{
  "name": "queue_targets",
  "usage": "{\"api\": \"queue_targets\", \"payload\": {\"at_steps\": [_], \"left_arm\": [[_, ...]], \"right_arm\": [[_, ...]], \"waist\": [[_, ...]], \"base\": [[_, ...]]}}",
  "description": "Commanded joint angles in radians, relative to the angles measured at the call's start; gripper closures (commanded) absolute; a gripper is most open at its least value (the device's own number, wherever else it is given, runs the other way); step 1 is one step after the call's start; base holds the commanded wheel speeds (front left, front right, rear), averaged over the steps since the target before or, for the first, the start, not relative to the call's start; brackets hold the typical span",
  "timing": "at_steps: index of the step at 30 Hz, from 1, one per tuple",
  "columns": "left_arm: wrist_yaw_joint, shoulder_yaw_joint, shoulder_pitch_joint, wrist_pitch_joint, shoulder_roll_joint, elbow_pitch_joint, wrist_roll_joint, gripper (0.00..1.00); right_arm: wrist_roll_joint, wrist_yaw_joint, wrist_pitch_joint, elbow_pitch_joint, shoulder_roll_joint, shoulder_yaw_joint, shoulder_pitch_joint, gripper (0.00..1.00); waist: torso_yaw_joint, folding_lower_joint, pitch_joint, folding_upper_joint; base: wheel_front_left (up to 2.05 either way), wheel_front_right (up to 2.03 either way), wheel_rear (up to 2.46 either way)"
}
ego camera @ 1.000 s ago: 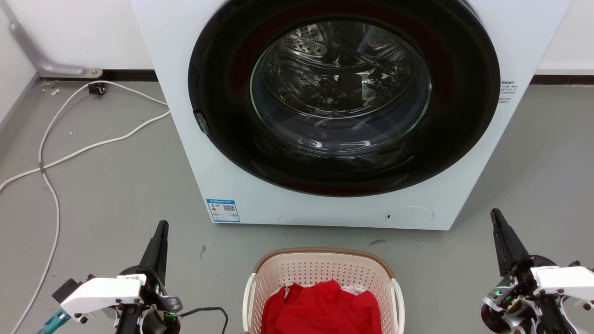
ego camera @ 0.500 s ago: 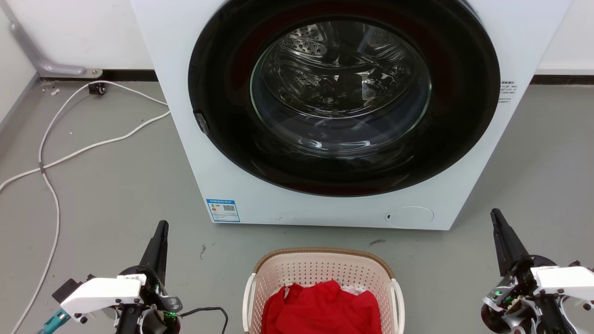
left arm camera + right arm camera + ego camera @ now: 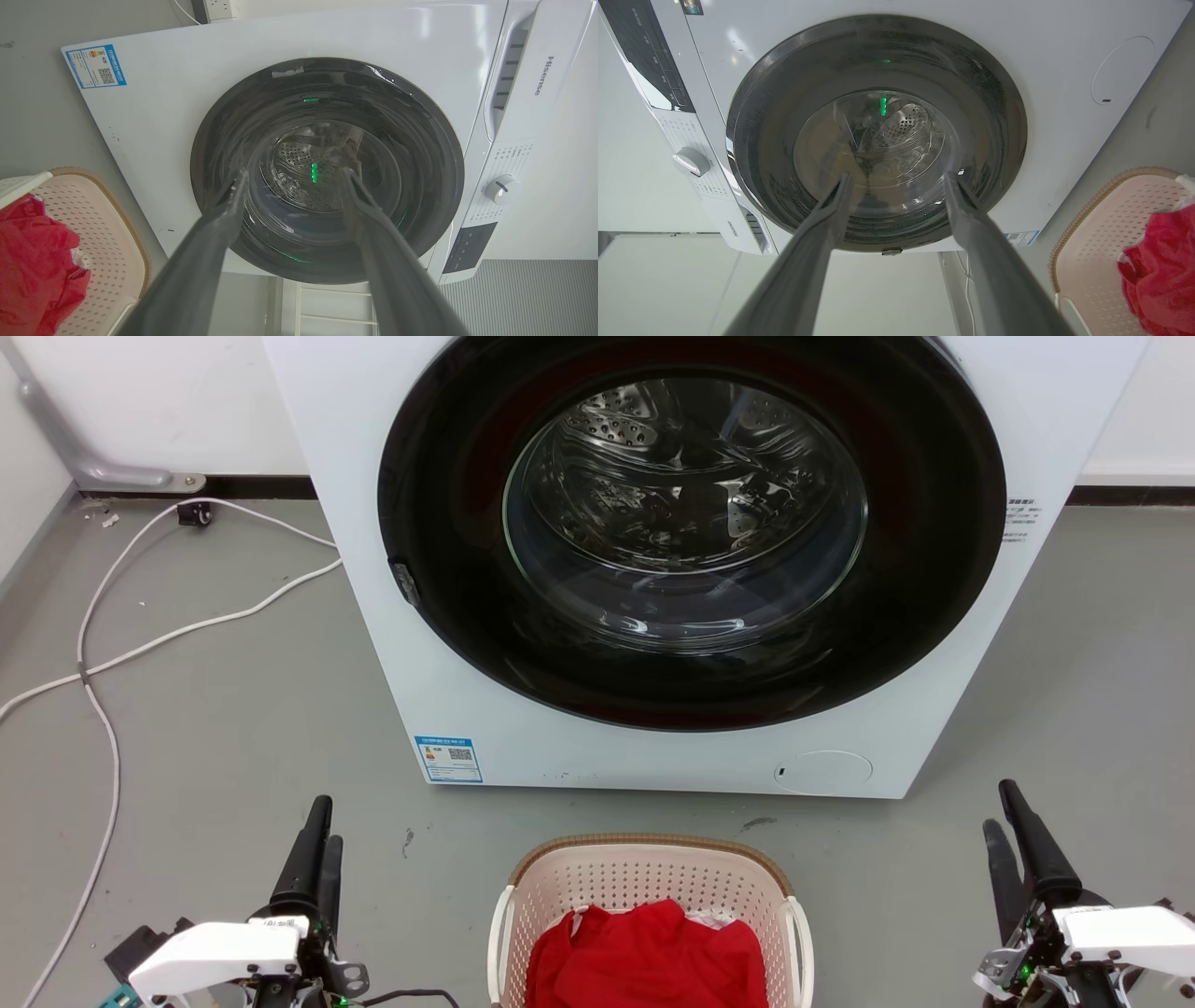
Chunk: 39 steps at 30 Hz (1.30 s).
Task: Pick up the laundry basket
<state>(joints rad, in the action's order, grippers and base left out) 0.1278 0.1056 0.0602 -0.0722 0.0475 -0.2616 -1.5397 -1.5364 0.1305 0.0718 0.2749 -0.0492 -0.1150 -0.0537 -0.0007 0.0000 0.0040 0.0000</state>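
Basket (image 3: 644, 879) on floor (image 3: 233, 728) before washer (image 3: 653, 756), red cloth (image 3: 644, 957) inside. Left gripper (image 3: 326, 821), right gripper (image 3: 999, 806) flank it, spread, empty.

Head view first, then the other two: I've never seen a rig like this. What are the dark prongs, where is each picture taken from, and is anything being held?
The head view looks down from a camera on the robot's head. The dark prongs at its lower corners are the two-fingered left pincer and right pincer, both open and holding nothing. Between them, on the grey floor, stands the laundry basket with a red garment inside, in front of a white front-loading washing machine. A white cable lies to the left. The other two pictures come from cameras on each wrist, looking along that pincer's own fingers toward the washing machine.
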Motion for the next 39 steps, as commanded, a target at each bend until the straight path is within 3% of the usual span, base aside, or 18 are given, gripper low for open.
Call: {"api": "queue_targets", "payload": {"at_steps": [1,22,39], "left_arm": [[-0.007,0.0,0.012,0.014,0.002,0.035,0.047,0.0],[-0.077,-0.068,-0.019,0.103,0.002,0.145,0.453,0.0],[-0.109,-0.106,-0.043,0.159,0.003,0.176,0.688,0.0]], "right_arm": [[0.052,0.0,-0.013,-0.034,-0.003,-0.002,-0.008,0.0],[0.557,0.0,-0.103,-0.162,-0.003,0.04,0.036,0.0],[0.814,0.0,-0.158,-0.191,-0.002,0.058,0.069,0.0]], "waist": [[0.0,0.0,0.001,0.0],[-0.002,0.0,0.006,0.0],[-0.003,0.0,0.006,0.0]], "base": [[0.0,0.0,0.0],[0.0,0.0,0.0],[0.0,0.0,0.0]]}}
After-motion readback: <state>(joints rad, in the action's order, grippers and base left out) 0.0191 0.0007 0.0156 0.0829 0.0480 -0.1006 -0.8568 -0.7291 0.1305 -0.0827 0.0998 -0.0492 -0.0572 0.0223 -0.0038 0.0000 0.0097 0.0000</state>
